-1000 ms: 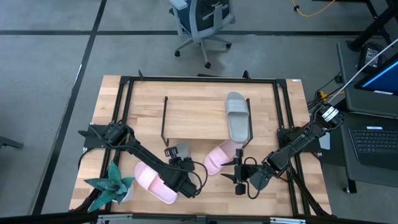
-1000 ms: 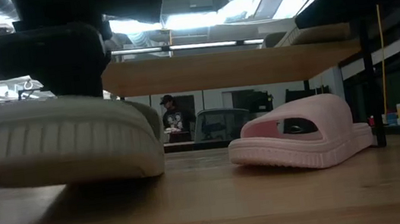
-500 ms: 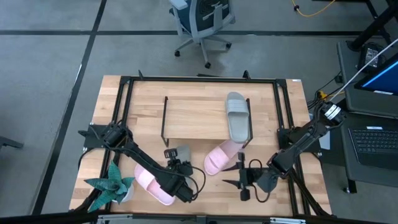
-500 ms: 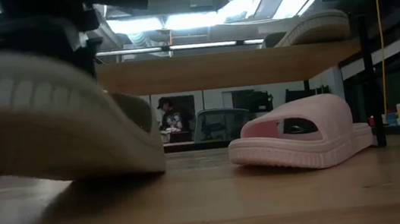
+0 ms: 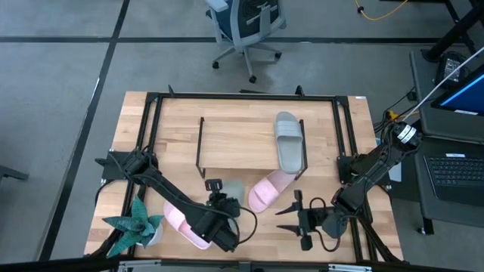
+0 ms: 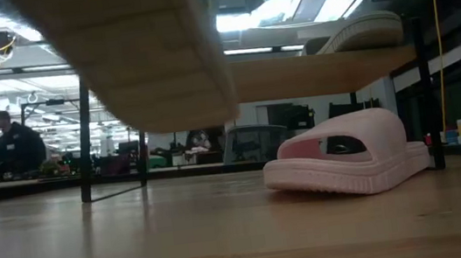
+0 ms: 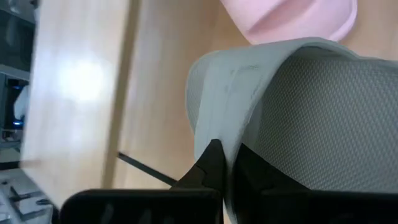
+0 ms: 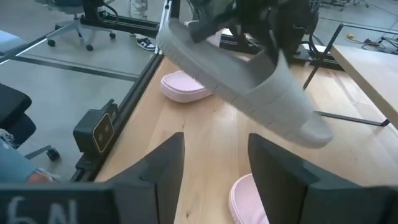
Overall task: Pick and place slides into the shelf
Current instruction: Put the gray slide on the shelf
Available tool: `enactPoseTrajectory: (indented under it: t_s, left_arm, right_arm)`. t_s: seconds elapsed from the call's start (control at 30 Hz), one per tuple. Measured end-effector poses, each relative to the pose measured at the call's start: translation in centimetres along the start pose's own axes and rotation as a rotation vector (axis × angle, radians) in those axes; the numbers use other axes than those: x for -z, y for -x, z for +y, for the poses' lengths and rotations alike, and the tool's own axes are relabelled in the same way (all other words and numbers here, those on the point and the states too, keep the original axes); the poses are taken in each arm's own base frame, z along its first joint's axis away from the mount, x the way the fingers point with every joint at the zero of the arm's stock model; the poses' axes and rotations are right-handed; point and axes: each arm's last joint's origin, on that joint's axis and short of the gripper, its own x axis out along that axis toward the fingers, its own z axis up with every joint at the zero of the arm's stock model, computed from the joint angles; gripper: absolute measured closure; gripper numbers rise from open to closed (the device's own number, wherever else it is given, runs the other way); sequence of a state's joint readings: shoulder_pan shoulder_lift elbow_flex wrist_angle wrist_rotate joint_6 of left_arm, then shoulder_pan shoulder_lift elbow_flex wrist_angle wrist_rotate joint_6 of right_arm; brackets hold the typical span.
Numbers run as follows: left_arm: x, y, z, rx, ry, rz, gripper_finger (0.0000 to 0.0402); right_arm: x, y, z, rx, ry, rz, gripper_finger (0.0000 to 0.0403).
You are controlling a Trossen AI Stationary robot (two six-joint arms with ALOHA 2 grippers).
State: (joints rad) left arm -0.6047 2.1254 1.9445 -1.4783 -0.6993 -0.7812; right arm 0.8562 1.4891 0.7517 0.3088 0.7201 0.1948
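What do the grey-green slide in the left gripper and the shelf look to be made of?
Grey-green slide: likely soft moulded foam, matte, with a thick ribbed sole edge. Shelf: pale wood-grain board on thin black end frames, probably metal. Left gripper is shut on the slide's strap.

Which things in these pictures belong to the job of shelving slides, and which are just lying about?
Part of the job:
- grey-green slide held by left claw
- grey-green slide on shelf
- pink slide by shelf
- pink slide under left arm
- shelf

Lying about:
- teal plant
- office chair
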Motion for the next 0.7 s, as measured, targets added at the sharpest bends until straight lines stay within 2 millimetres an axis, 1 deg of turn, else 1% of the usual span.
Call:
enactPoseTrajectory:
  t_s: [0.3,0.7]
  left_arm:
    - [-1.6,3.5,2.1,-0.036,0.035,-0.122,0.0399]
    - [-3.7,6.4,4.6,-0.087,0.002,-0.287,0.0399]
  right_arm:
    - [0.2,0.0,-0.1,0.005,0.008,0.020,0.0224]
    - [0.5,0.0,-0.2,0.036,0.019,0.028,0.0224]
